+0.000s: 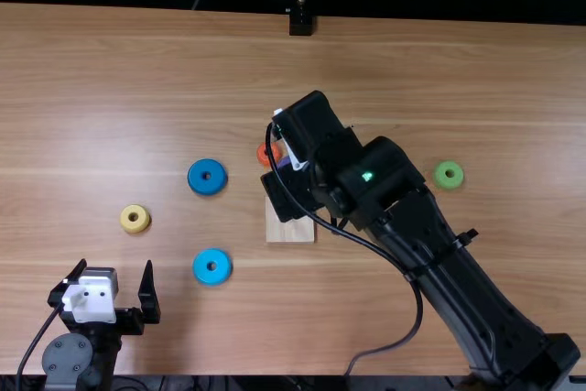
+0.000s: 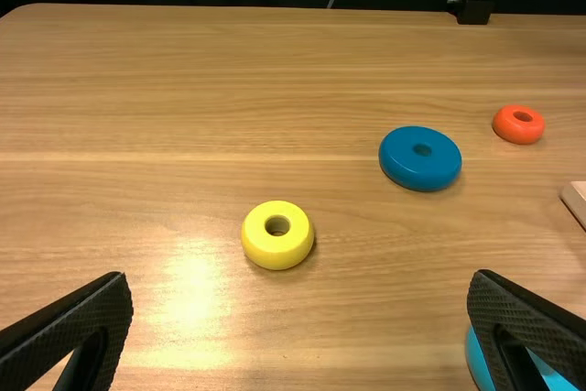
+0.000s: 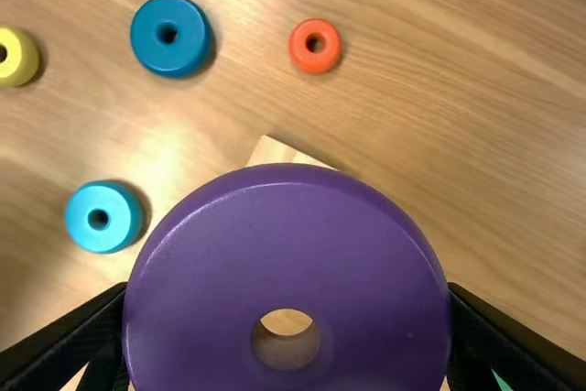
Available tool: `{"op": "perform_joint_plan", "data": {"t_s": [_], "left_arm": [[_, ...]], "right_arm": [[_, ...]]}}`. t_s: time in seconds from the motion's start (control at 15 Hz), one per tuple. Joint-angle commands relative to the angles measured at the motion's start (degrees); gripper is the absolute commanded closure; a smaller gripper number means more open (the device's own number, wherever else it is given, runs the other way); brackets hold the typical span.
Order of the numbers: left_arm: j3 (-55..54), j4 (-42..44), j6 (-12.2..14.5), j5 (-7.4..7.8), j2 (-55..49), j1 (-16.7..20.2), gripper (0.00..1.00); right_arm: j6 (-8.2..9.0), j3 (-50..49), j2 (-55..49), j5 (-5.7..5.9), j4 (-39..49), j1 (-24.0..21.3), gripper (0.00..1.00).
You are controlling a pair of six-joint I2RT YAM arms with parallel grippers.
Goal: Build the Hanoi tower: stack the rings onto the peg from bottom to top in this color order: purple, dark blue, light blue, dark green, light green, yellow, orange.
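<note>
Table point(image 1: 385, 52) room between rings serves me well in the top view: the dark blue ring point(image 1: 197, 180), light blue ring point(image 1: 202, 269), yellow ring point(image 1: 125, 222) and light green ring point(image 1: 440, 178) lie flat and well apart, so I could take any one without nudging another. The orange ring point(image 1: 262, 155) lies near the wooden base point(image 1: 290, 230), close beside my right arm point(image 1: 458, 281), and wants some care. That arm reaches over the base with the purple ring point(image 1: 285, 162); it is the bottom one, so I judge seating it comes first. My left arm point(image 1: 69, 359) sits well off to the side, which leaves the stacking to the other.

In the left wrist view the left jaws are spread and empty, with the yellow ring beyond them and the light blue one partly behind a finger.

In the right wrist view the right jaws pinch the purple ring by its outer edge, leaving its hole free for the peg. Whether the two line up, I cannot tell; I'd check before lowering.
</note>
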Motion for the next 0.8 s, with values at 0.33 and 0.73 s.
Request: {"op": "perform_joint_plan", "data": {"t_s": [0.33,0.73], "left_arm": [[-6.37,-4.39,0.28,0.17,-0.62,-0.54,0.00],[-6.37,-4.39,0.28,0.17,-0.62,-0.46,0.00]], "right_arm": [[0.45,1.15,-1.27,-0.23,0.47,0.12,1.00],[0.45,0.45,-1.00,-0.23,0.78,-0.05,1.00]]}}
